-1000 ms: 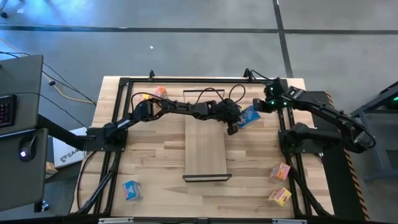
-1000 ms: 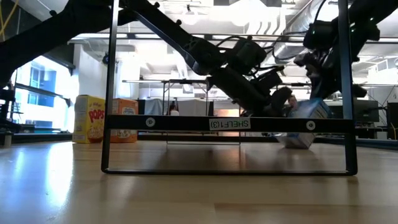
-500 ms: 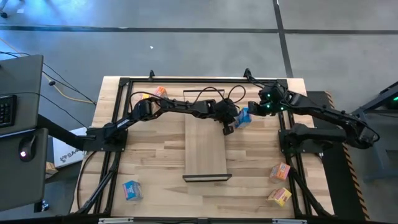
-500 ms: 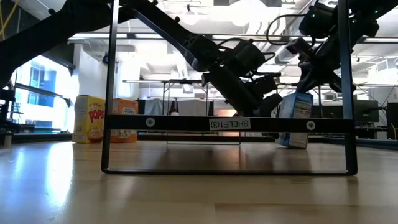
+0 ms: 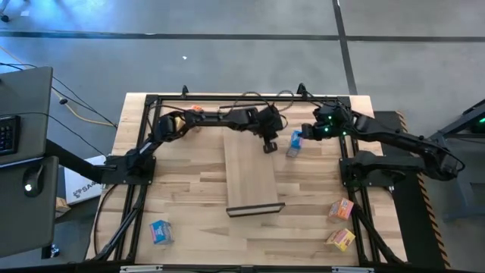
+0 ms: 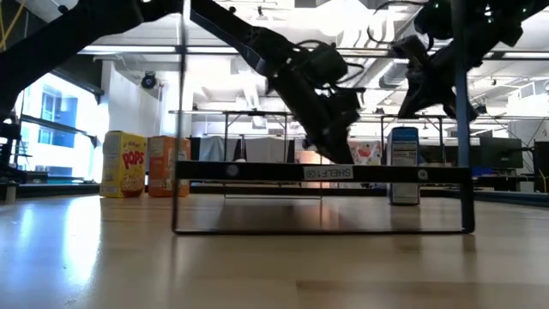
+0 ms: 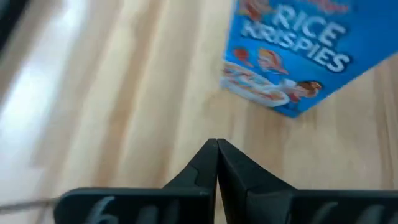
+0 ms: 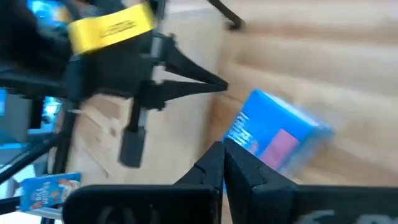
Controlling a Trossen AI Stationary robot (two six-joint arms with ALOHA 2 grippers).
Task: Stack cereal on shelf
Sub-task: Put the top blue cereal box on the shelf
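One blue cereal box (image 5: 294, 142) stands upright on its base on the tabletop (image 6: 403, 165), just right of the shelf's far end. The shelf (image 5: 250, 173) is a pale board with black end frames, lying mid-table. My left gripper (image 5: 267, 144) is shut and hovers over the shelf's far right corner, left of the box (image 7: 298, 56). My right gripper (image 5: 307, 133) is shut, close to the box's right side and above it (image 8: 280, 134). Neither touches the box.
A yellow box (image 6: 123, 164) and an orange box (image 6: 168, 166) stand at the far left corner. Another blue box (image 5: 161, 231) lies near left. An orange-pink box (image 5: 342, 209) and a yellow box (image 5: 341, 240) lie near right. Cables loop along the far edge.
The blue box, tilted a second ago, has been stood upright and shifted slightly left toward the shelf. My right gripper moved left along with it. My left gripper drew back toward the far edge and up. The shelf's near end swung slightly right.
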